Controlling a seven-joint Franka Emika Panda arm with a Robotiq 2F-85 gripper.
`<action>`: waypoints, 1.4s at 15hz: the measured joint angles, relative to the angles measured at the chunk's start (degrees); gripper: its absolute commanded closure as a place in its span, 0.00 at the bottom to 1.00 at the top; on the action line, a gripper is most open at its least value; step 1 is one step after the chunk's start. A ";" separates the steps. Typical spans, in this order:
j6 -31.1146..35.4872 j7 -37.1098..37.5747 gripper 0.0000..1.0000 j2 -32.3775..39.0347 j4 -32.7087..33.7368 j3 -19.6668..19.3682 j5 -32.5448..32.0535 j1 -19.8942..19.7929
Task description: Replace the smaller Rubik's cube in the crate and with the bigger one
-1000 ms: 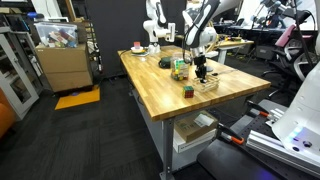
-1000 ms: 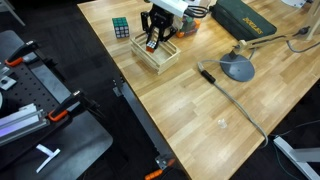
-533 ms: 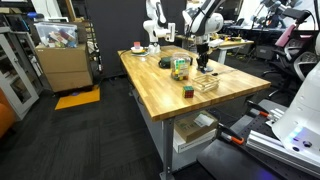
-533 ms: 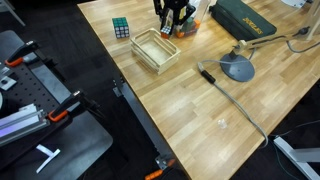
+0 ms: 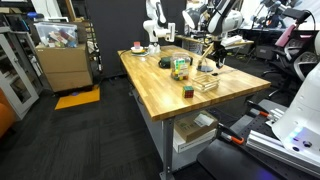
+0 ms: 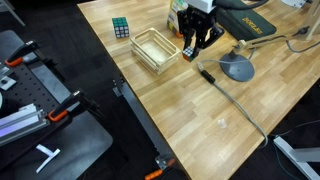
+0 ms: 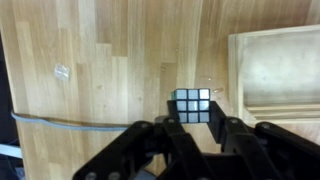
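Wrist view shows my gripper (image 7: 193, 121) clamped on the smaller Rubik's cube (image 7: 192, 103), hanging over bare wood just beside the crate (image 7: 270, 70), away from the worktop's edges. My worry is that letting go from up here could send it tumbling toward the grey cable (image 7: 70, 122) or against the crate. The bigger one (image 6: 121, 28) sits close to the worktop's edge, so a clumsy approach might knock it off.

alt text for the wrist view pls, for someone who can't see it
The tool grips the smaller Rubik's cube well above the wooden table. The crate, empty where visible, lies at the right edge, and a thin grey cable crosses the lower left.
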 measured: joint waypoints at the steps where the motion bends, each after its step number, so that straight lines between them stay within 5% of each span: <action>1: 0.15 2.04 0.92 0.03 -0.66 -0.76 0.04 -0.24; 10: 0.05 5.99 0.92 5.57 -3.88 -0.27 12.12 -3.84; 11: 0.02 5.99 0.75 5.96 -3.84 -0.25 12.76 -4.19; 12: -0.06 5.99 0.42 6.25 -3.73 -0.22 13.27 -4.43; 19: -0.69 6.03 0.00 6.77 -2.15 1.41 14.69 -4.66; 21: -0.70 6.04 0.00 6.56 -1.72 1.60 14.63 -4.48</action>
